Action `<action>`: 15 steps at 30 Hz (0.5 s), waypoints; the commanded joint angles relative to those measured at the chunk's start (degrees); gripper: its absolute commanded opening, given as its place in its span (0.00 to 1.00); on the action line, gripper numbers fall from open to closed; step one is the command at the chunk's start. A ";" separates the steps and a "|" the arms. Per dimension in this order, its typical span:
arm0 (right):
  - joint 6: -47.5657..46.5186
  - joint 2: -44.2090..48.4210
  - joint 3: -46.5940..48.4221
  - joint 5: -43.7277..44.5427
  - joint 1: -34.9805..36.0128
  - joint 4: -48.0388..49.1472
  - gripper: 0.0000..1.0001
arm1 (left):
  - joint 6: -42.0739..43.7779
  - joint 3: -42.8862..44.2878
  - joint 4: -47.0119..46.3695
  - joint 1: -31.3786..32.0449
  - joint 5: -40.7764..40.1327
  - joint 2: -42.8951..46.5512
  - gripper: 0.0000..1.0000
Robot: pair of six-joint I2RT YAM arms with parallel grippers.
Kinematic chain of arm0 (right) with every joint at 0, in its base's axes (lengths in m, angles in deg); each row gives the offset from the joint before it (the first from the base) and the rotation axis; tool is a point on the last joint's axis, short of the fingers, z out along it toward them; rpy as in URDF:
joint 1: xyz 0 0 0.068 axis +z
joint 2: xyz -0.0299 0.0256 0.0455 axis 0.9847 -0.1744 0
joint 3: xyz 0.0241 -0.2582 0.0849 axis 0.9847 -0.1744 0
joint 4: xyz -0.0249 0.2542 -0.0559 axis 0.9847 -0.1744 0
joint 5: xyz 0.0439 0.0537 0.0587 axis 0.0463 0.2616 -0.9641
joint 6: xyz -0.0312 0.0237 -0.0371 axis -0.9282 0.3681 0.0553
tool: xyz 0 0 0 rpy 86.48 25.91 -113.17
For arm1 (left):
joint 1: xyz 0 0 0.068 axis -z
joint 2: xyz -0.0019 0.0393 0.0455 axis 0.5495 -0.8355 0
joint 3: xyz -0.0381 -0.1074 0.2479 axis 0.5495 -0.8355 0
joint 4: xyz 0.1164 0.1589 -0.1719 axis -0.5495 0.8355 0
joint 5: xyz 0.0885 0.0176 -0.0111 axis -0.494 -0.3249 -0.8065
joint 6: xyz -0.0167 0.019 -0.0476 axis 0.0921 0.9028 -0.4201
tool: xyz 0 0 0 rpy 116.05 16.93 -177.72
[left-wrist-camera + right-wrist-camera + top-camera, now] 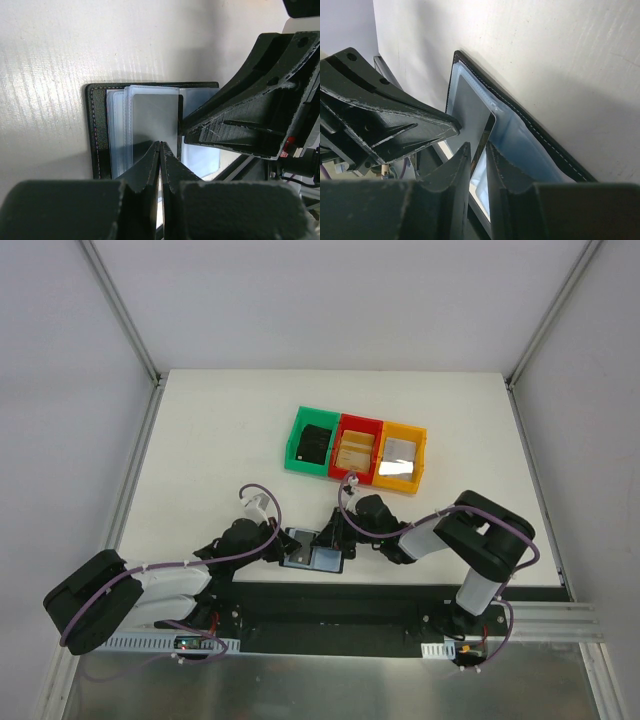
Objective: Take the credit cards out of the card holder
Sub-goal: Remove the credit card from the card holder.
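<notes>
White table [220,440], open black card holder [97,130], blue-grey lining [520,140], left hand [160,145] closed, right hand [479,147] part-open astride card [472,105]

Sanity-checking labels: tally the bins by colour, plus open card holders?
Green bin: 1
Red bin: 1
Yellow bin: 1
Open card holder: 1
Total: 4

card holder [90,115] black | stitching [95,150] pale, maybe pinkish | sleeves [116,131] light blue, see-through | card [152,117] plain grey | green bin [298,437], red bin [360,421], yellow bin [405,429] | table [220,440] white
</notes>
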 commanded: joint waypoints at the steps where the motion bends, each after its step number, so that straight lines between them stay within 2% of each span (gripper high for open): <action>1: 0.55 -0.75 0.75 -1.06 0.59 3.23 0.19 | 0.50 -2.25 1.00 -0.54 0.86 0.23 0.00; 7: 0.72 -1.28 1.19 -0.88 0.59 2.88 0.11 | 0.41 -2.25 1.27 -0.54 0.86 1.54 0.00; 10: 0.63 -1.54 1.28 -0.97 0.42 2.79 0.13 | 0.94 -1.82 3.37 -0.45 0.60 4.00 0.00; 15: 0.81 -1.81 1.45 -1.06 0.33 2.44 0.17 | 2.52 -0.06 9.25 -0.54 -0.19 10.15 0.14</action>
